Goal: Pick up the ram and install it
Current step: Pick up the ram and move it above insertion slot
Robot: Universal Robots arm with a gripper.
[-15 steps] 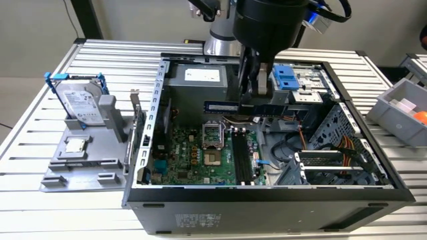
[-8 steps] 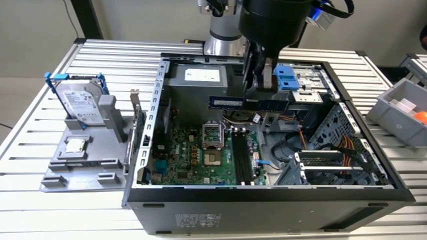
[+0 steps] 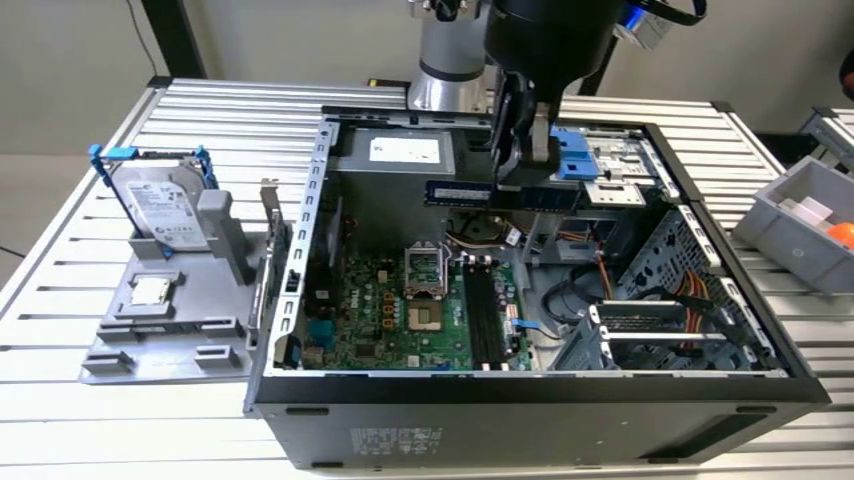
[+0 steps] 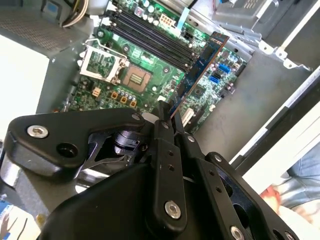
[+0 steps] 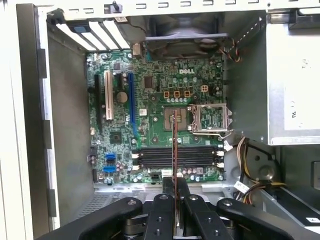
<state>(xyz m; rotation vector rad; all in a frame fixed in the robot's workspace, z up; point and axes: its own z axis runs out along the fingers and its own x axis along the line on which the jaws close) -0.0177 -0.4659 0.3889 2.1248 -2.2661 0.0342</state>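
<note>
On the exterior view I see the gripper (image 3: 523,175) hanging over the open computer case (image 3: 300,300). Its jaws are closed on the ram (image 3: 461,192). The stick lies level, long side across the picture, up in the air above the case's interior. Below it sits the green motherboard (image 3: 380,315) with its memory slots (image 3: 483,318) and the processor socket (image 3: 424,275). The ram is not seated in any of those slots. Toward the exterior view's left a grey fixture (image 3: 134,350) on the slatted table (image 3: 80,430) carries a hard drive (image 3: 163,208) in a blue-edged bracket, and a small square processor chip (image 3: 147,290). A grey bin (image 3: 787,225) stands at the exterior view's right.

In the second wrist view I look along the gripper (image 4: 168,111) from behind. The two black fingers (image 4: 161,131) are pinched nearly together, with only the board's thickness between them, gripping the ram (image 4: 201,64) near its middle. One end of the stick juts out free over the motherboard (image 4: 160,80). The memory slots (image 4: 150,36) and the open socket (image 4: 136,77) lie beyond it, apart from it.

In the first wrist view I see the ram (image 5: 174,145) edge-on, a thin line rising out of the gripper (image 5: 175,189). The line crosses in front of the memory slots (image 5: 200,156) at a right angle to them, and its far tip lines up with the socket (image 5: 181,116). A case fan (image 5: 185,32) sits past the motherboard (image 5: 150,100).
</note>
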